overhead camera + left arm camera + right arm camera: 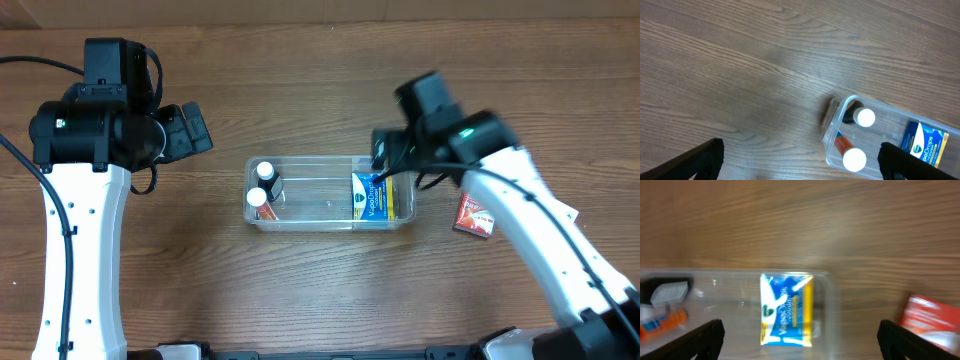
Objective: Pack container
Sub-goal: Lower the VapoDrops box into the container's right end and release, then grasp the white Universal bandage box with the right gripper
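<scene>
clear container (320, 200) mid-table | left hand (195, 128) released, well apart | right hand (383, 160) released over right rim

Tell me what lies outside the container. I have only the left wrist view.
Observer: One red box lies on the table, right of the container.
Operator: Say whether it touches the container.
Observer: No. The right wrist view shows bare wood between them.
Operator: Report the right gripper.
Observer: The right gripper is open and empty, above the container's right end.
</scene>
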`<state>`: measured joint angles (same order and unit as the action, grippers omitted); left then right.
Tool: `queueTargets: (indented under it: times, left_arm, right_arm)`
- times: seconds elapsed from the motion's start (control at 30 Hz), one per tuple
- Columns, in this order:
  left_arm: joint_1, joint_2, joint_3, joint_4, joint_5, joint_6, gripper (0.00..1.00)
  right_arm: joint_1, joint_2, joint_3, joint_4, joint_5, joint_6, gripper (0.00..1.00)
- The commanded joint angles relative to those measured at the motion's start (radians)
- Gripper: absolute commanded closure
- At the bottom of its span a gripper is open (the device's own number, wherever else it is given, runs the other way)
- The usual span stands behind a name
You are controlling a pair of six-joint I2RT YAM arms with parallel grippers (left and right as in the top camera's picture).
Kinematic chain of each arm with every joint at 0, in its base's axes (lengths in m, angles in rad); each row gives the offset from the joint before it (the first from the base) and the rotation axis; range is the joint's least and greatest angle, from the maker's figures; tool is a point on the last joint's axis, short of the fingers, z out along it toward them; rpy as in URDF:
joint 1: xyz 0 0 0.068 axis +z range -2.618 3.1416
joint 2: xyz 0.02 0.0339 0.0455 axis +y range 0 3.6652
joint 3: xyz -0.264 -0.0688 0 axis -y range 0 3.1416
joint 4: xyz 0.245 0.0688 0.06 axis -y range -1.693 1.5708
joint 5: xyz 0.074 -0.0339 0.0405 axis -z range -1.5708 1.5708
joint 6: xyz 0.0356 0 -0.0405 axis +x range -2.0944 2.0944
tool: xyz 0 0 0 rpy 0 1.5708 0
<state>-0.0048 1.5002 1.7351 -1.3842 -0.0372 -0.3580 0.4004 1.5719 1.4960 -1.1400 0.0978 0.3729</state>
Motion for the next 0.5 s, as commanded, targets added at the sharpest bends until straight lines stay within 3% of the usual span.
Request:
queueTargets:
  times: [0.0,0.23,0.33,0.47]
  left_arm:
    - [0.005,0.005,-0.006,-0.002,0.005,0.022,0.00]
    - [0.005,0.005,-0.006,0.005,0.005,0.022,0.00]
    - [0.005,0.005,-0.006,0.013,0.005,0.021,0.00]
    - [0.002,0.005,-0.006,0.012,0.007,0.021,0.00]
  right_arm:
    - [-0.201,-0.079,0.189,-0.089,0.108,0.053,0.00]
    - [-0.721,-0.089,0.098,-0.214,0.041,0.026,0.00]
    - [-0.850,-0.089,-0.055,-0.169,0.017,-0.029,0.00]
    - [-0.952,-0.089,-0.301,0.016,0.008,-0.102,0.00]
